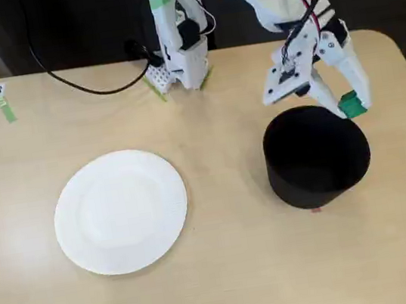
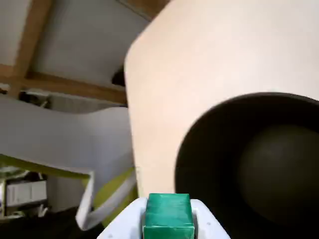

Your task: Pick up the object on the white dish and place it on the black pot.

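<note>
Here the gripper point(image 1: 341, 104) is clenched on the green block point(image 1: 351, 104), held over the far rim of the pot point(image 1: 317, 156). In the wrist view the block point(image 2: 168, 215) sits beside the pot's mouth point(image 2: 249, 164), not over its middle. Let go now, it could strike the rim and bounce onto the table point(image 1: 228, 270). One block, one pot, one dish point(image 1: 121, 211), now bare.
</note>
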You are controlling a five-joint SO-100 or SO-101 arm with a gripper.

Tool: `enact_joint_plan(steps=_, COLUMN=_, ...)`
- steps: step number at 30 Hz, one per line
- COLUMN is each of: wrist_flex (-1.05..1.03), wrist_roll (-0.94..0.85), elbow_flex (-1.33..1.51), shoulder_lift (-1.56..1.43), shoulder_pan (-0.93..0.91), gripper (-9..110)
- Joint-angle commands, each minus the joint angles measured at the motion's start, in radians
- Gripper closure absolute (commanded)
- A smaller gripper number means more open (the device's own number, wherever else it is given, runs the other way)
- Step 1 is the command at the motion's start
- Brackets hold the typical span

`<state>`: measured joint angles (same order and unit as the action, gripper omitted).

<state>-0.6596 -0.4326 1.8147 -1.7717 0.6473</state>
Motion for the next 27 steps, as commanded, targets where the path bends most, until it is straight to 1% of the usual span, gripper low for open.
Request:
enact_joint_plan(steps=1, wrist_flex=-0.023, wrist_roll=-0.021, elbow_flex=0.002, shoulder_lift=0.034, shoulder_pan=0.025, gripper=102)
enact_joint_plan(steps=7, wrist_flex=-0.048, wrist_roll=-0.029, elbow_flex=0.002, shoulder_lift=0.123, shoulder_pan=0.015, gripper=102)
enact_joint_plan(steps=17, wrist_flex=-0.089, wrist_roll=-0.023, elbow_flex=0.002, shoulder_lift=0.166, shoulder_pan=-0.017, gripper=102)
enact_joint_plan(steps=18, wrist_flex=-0.094, wrist_roll=-0.020, elbow_flex=0.002, shoulder_lift=0.166, shoulder_pan=-0.017, gripper=100)
enact_joint_plan(steps=19, wrist_flex=-0.098, wrist_roll=-0.020, elbow_flex=0.002, shoulder_lift=0.163, shoulder_pan=-0.014, gripper=93)
enact_joint_plan(steps=21, wrist_flex=-0.121, wrist_roll=-0.049, elbow_flex=0.002, shoulder_lift=0.160, shoulder_pan=-0.008, gripper=73)
enact_joint_plan(steps=22, wrist_flex=-0.132, wrist_roll=-0.052, elbow_flex=-0.002, shoulder_lift=0.155, shoulder_pan=-0.008, gripper=69)
enact_joint_plan(steps=25, wrist_flex=-0.149, wrist_roll=-0.052, elbow_flex=-0.006, shoulder_lift=0.137, shoulder_pan=-0.002, gripper=65)
enact_joint_plan(steps=27, wrist_flex=-0.155, wrist_roll=-0.049, elbow_flex=-0.006, shoulder_lift=0.120, shoulder_pan=0.000, gripper=65)
